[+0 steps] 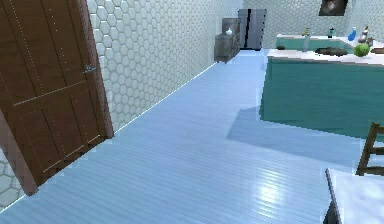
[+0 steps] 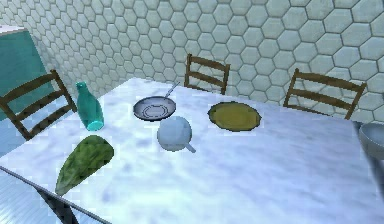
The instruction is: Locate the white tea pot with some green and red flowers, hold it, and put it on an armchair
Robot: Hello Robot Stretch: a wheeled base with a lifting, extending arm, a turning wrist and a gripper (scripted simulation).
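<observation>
A white rounded pot with a small spout or handle at its lower right stands near the middle of a marble-topped table in the arm side view. No flower pattern can be made out on it. Close by on the table are a grey pan, a yellow-brown plate, a teal bottle and a long green vegetable.
Wooden chairs ring the table before a hexagon-tiled wall. The forward view has a brown door at left, open blue floor, a teal counter with small items, a fridge far back, and a table corner.
</observation>
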